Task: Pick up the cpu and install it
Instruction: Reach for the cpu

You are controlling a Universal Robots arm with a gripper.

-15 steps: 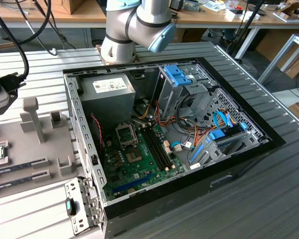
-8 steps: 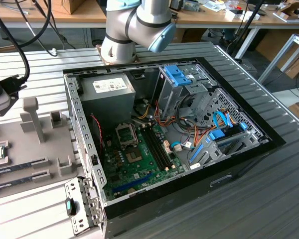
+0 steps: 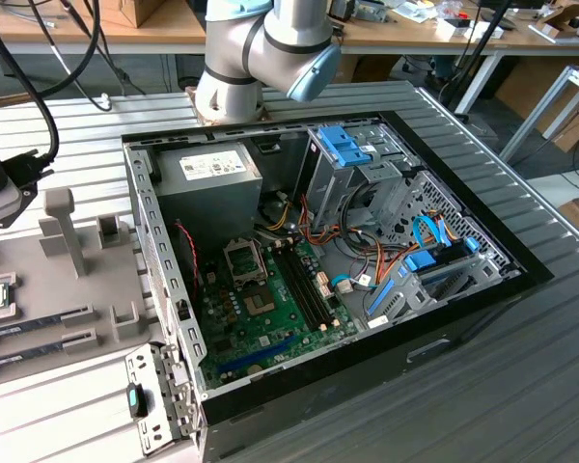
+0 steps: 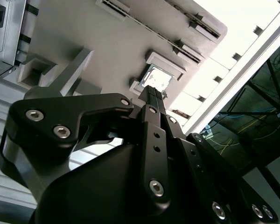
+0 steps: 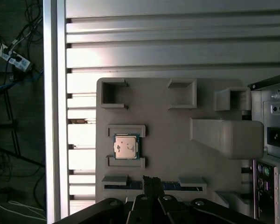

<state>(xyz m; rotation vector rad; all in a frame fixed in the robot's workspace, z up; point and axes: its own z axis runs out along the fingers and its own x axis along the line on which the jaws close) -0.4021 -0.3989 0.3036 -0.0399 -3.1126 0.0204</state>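
1. Case (image 3: 386, 359) lies open, its board's socket (image 3: 243, 258) apparently vacant.
2. Grey tray (image 5: 177, 158) beside it holds the cpu (image 5: 126, 146) in its recess.
3. Gripper (image 5: 151, 180) hovers near the cpu, fingers together, empty; pick-up seems unstarted, and grasping needs them parted.

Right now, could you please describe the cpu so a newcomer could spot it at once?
Beside the open computer case, on the exterior view's left, lies a grey holder tray. The cpu sits between two raised brackets on it: a small silvery square with a green rim, unlike the long narrow memory sticks slotted next to it.
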